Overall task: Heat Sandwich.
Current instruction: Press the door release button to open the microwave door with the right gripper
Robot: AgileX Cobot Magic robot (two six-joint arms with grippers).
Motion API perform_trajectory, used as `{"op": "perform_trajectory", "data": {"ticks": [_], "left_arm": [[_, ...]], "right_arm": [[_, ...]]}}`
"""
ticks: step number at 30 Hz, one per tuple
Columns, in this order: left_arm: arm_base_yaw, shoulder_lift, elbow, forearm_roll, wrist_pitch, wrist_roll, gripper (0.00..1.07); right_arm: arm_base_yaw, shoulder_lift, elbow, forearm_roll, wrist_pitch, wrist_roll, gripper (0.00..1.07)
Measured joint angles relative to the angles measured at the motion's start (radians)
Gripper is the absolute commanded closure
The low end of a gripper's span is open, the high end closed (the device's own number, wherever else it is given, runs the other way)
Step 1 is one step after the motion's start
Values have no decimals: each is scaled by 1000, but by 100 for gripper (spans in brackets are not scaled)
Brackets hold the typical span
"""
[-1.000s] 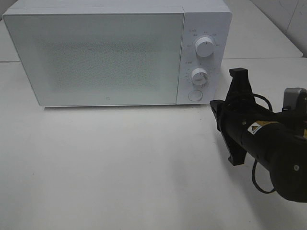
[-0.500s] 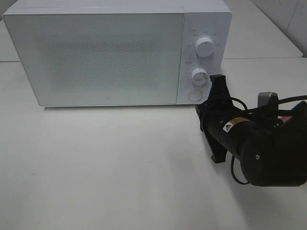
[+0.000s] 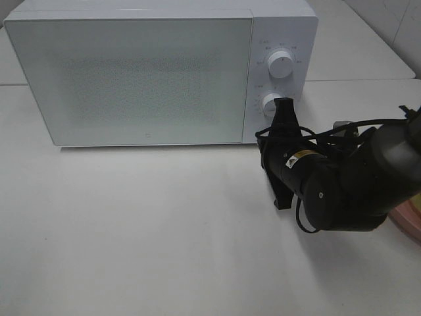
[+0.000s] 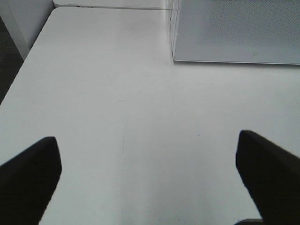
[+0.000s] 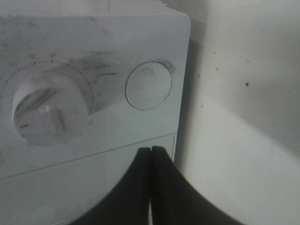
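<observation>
The white microwave [image 3: 131, 72] stands at the back of the table with its door closed. My right gripper [image 3: 264, 139] is shut and empty, its tips right at the lower part of the control panel. In the right wrist view the closed fingertips [image 5: 151, 154] sit just under the round door button [image 5: 148, 85], beside the lower dial [image 5: 44, 110]. I cannot tell if they touch the panel. My left gripper [image 4: 150, 164] is open and empty above bare table, near the microwave's left corner [image 4: 234, 28]. The sandwich is mostly out of view.
The rim of a pink plate [image 3: 409, 227] shows at the right edge behind my right arm. The upper dial [image 3: 281, 66] and lower dial [image 3: 271, 102] are on the microwave's right panel. The white table [image 3: 131, 224] runs in front of the microwave.
My right arm has moved left and toward the microwave, from beside the panel to right in front of it, and now covers the round button in the high view.
</observation>
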Motion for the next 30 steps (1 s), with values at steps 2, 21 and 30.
{"op": "perform_trajectory", "data": {"ticks": [2, 21, 30], "left_arm": [[0, 0, 0, 0, 0, 0, 10], [0, 0, 0, 0, 0, 0, 10], [0, 0, 0, 0, 0, 0, 10]], "right_arm": [[-7, 9, -9, 0, 0, 0, 107], [-73, 103, -143, -15, 41, -25, 107], [-89, 116, -150, 9, 33, -29, 107]]}}
